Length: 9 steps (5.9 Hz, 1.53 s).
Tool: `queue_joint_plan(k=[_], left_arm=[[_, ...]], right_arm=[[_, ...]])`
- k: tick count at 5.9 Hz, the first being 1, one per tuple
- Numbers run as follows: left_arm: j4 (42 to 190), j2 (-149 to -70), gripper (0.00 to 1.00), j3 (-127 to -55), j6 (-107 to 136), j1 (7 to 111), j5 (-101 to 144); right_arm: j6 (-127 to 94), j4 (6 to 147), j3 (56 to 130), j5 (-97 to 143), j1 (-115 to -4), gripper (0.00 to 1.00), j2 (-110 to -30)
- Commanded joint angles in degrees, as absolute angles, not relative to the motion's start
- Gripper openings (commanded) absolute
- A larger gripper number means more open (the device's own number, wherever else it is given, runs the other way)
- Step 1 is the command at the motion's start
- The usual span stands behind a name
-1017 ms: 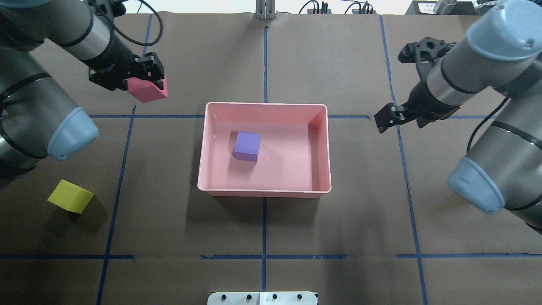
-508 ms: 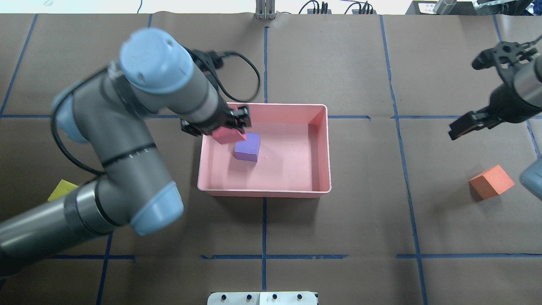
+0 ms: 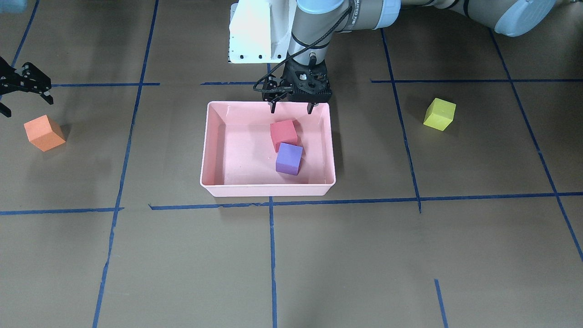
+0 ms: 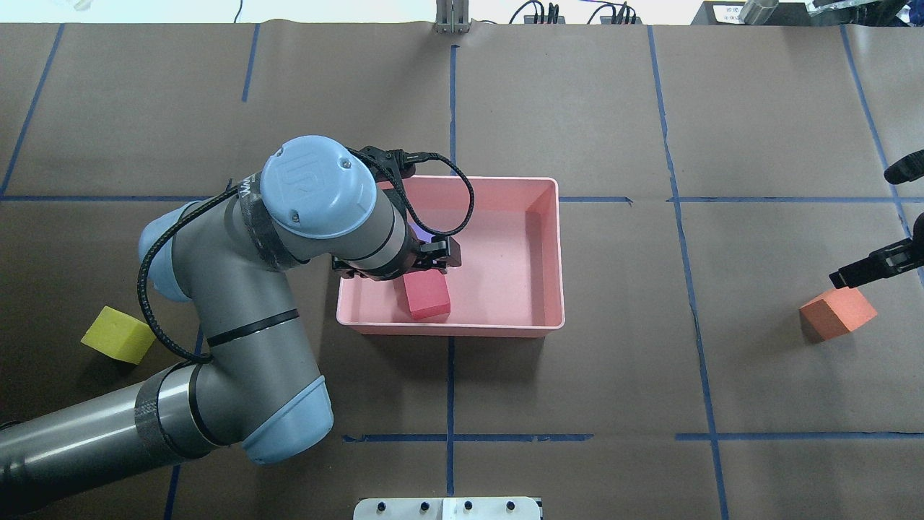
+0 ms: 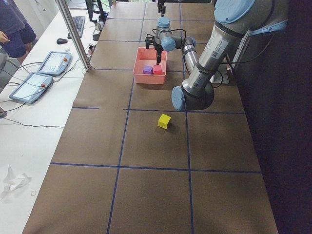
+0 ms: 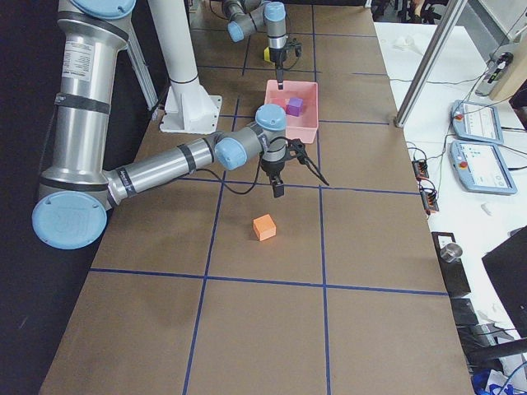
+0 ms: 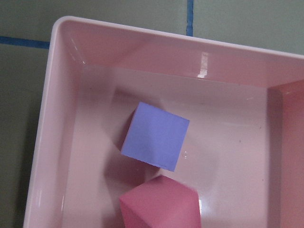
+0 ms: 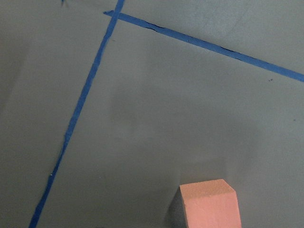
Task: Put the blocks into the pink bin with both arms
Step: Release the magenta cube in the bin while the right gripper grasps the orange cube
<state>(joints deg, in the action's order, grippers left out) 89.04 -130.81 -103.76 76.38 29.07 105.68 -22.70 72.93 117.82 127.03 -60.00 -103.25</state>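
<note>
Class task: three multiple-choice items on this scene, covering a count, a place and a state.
1. How many blocks lie in the pink bin? A one B two C four
2. Where is the yellow-green block? A in the bin B on the table, outside the bin C atop another block
3. The left gripper is: A open B shut on a block C out of sight
Answers: 1 B: red-pink block, purple block inside; 2 B: apart from the bin; 3 A: fingers apart, holding nothing.
</note>
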Motion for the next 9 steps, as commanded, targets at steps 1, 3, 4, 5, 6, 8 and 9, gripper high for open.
queue_joint_plan(k=[1,3,4,5,6,8,9], left_arm=[[89.0,-130.7,1.0,-104.1,76.4,29.0,105.6],[89.0,-130.7,1.0,-104.1,76.3,29.1,105.6],[88.9,-130.5,1.0,-104.2,76.3,29.0,105.6],[89.0,-130.2,1.0,-104.3,76.3,29.1,105.6],[89.0,-130.2,1.0,-104.3,76.3,29.1,105.6],[89.0,-129.8,1.0,-104.5,76.3,29.1,105.6],[88.9,-129.3,1.0,-104.6,76.0,29.3,105.8]], right_arm=[[-21.7,66.1,113.1,126.7,-59.9,1.0,-105.6],[-21.4,62.1,106.0,123.7,-55.6,1.0,-103.4],[-21.2,62.0,104.5,123.6,-54.4,1.0,-103.2],[-21.1,62.0,102.7,122.3,-52.9,1.0,-102.3],[-21.1,62.0,101.4,121.8,-52.0,1.0,-102.3],[-21.7,62.4,99.2,122.1,-50.3,0.48,-100.6],[-21.9,62.2,100.2,122.8,-50.4,0.2,-100.5]])
